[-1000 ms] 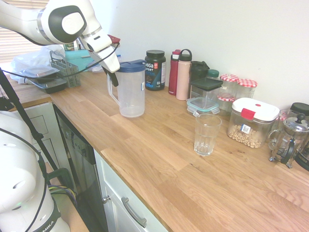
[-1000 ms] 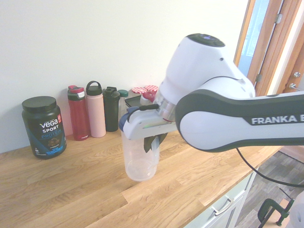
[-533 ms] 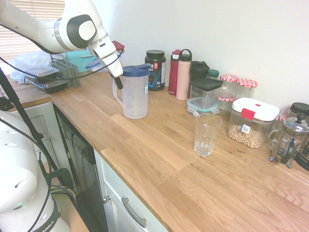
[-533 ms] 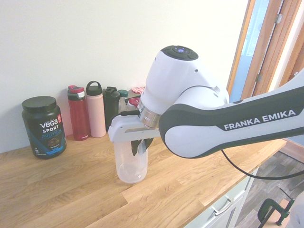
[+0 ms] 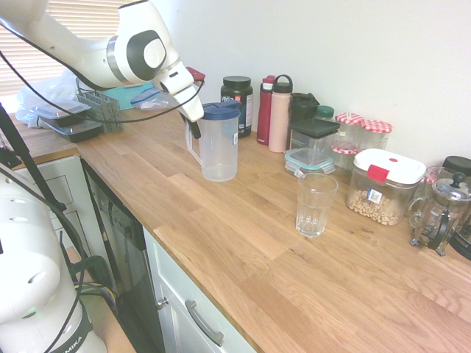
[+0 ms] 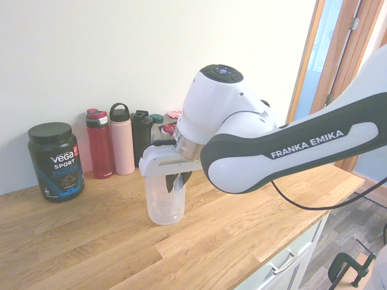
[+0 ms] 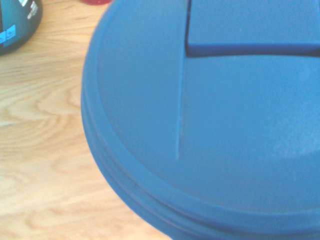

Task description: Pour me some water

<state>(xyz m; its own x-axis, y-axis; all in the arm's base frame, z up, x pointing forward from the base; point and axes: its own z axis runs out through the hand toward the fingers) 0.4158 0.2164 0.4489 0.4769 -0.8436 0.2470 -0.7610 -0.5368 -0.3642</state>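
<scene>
First exterior view: gripper (image 5: pixel 195 131) shut on handle (image 5: pixel 192 149) of pitcher (image 5: pixel 219 156), fingers together at its upper part. Pitcher upright, blue lid (image 5: pixel 221 110) on; can't tell if base touches surface (image 5: pixel 254 250) or sits just above. Water level not readable through cloudy wall. Glass (image 5: pixel 315 209) upright on surface, at 4 o'clock from pitcher, well apart. Container of nuts (image 5: pixel 383 193) near glass, about 2 to 3 o'clock from it. Protein tub (image 6: pixel 55 162) behind pitcher, about 1 o'clock.

Step, judged: carry phase, pour not begun. Next: set pitcher down on surface, then open gripper to release handle. Risks: handle slipping or twisting in grip, pitcher base knocking glass, spout missing rim. Check lid opening faces glass before tilting.
</scene>
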